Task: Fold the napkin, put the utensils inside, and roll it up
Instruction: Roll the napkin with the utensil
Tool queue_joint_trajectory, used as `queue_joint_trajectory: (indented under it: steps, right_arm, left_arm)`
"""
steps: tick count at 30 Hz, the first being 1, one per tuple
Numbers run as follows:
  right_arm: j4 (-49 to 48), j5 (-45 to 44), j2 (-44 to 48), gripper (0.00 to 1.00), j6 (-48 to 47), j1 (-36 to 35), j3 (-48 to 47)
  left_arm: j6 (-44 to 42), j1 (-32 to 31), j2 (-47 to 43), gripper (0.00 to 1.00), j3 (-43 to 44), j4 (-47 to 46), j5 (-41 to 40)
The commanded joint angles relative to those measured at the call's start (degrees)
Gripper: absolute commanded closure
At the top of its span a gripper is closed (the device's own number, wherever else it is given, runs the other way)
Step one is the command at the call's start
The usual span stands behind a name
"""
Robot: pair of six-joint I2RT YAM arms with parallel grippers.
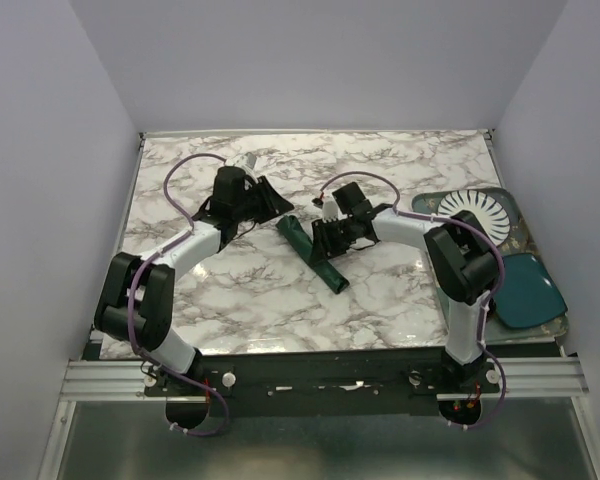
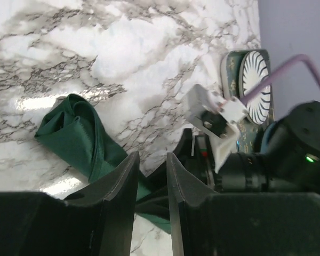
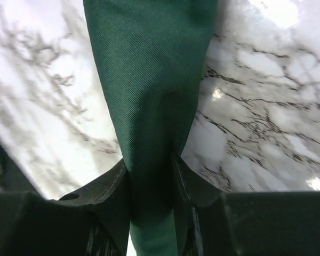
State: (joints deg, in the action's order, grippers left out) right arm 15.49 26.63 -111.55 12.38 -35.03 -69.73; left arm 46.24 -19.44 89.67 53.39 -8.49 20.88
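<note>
- Napkin (image 1: 330,275) first: from overhead we see a long dark green bundle on the marble table (image 1: 230,290). It starts just right of the left pincer (image 1: 270,200) and slants under the right pincer (image 1: 322,240).
- Left pincer: overhead we cannot judge its jaws. Its own wrist view shows the fingers (image 2: 122,192) a narrow gap apart, gripping nothing. The napkin's bunched end (image 2: 74,133) lies beyond the fingertips, apart from them.
- Right pincer: only its wrist view makes the hold plain. Both fingers (image 3: 109,197) squeeze the green cloth between them, and the napkin (image 3: 149,80) widens ahead of the fingertips.
- Well to the right of the right pincer, a tray (image 1: 527,232) carries a white ribbed plate (image 1: 472,212) and a teal dish (image 1: 525,290). The left wrist view catches the plate (image 2: 254,80) and a sliver of the dish, and the right wrist view shows neither.
</note>
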Motion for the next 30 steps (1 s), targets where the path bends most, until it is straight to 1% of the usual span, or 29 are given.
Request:
queue_joint_trajectory:
  steps: [1, 2, 5, 8, 15, 19, 25, 26, 28, 30]
  right_arm:
    - [-2.1, 19.6, -7.0, 0.59, 6.2, 3.6, 1.6]
    - [-2.6, 21.7, -7.8, 0.59, 6.8, 4.0, 1.9]
    - [-4.6, 24.1, -9.5, 0.59, 9.0, 5.4, 2.7]
    - [-5.2, 24.2, -10.5, 0.58, 9.3, 6.6, 3.2]
    - [-5.2, 23.0, -10.6, 0.55, 8.6, 7.2, 3.6]
    - [-4.6, 22.3, -9.3, 0.53, 8.4, 7.2, 4.0]
    - [-0.8, 17.9, -5.4, 0.45, 6.3, 7.0, 3.8]
    - [-0.1, 15.8, -4.7, 0.41, 5.8, 7.0, 3.7]
    - [2.8, 12.9, -1.8, 0.39, 4.0, 6.5, 3.5]
    - [4.4, 7.9, 0.5, 0.35, 2.7, 5.9, 2.9]
  left_arm:
    - [0.4, -0.3, 0.0, 0.65, 0.5, -1.7, 4.9]
    - [1.8, -0.4, 1.0, 0.65, -0.4, -4.3, 5.6]
    - [3.2, -1.2, 3.3, 0.67, -1.4, -7.7, 7.4]
    - [4.7, -1.9, 5.7, 0.67, -2.2, -11.7, 9.2]
    - [6.8, -3.5, 12.8, 0.71, -3.6, -17.2, 9.2]
    - [4.7, -3.1, 15.2, 0.71, -4.2, -16.5, 7.3]
    - [3.5, -2.4, 17.3, 0.72, -4.6, -16.6, 6.0]
    - [3.5, -2.4, 17.5, 0.72, -4.7, -16.8, 5.9]
    - [3.9, -2.4, 18.2, 0.72, -4.8, -17.6, 6.1]
    - [3.9, -2.4, 18.3, 0.72, -5.1, -18.0, 6.0]
